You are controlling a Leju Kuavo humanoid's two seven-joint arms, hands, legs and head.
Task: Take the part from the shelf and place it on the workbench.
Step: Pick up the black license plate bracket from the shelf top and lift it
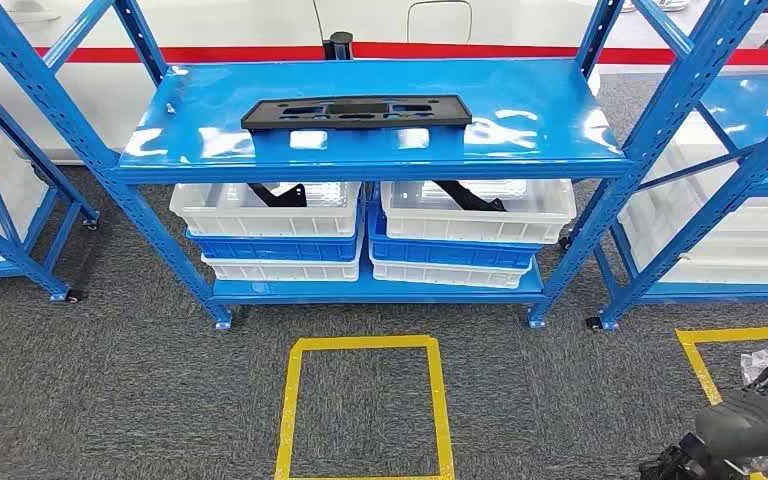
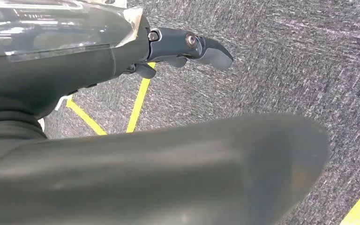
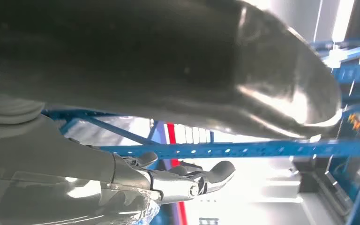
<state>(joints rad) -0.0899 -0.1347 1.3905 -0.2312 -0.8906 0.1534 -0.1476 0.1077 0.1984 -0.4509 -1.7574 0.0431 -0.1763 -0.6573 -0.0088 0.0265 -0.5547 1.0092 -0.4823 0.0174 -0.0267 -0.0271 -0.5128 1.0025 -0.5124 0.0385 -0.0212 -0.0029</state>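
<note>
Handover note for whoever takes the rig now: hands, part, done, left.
Left hand: holds nothing, hangs over the grey carpet near yellow tape lines.
Right hand: low at the robot's right side, holds nothing, fingers loosely extended in the right wrist view.
Black part: lies flat on the top level of the blue shelf, untouched.
White bins with more black pieces sit on the level below.
Done: nothing yet.
Left: reach, grasp the part, carry it to the workbench.
</note>
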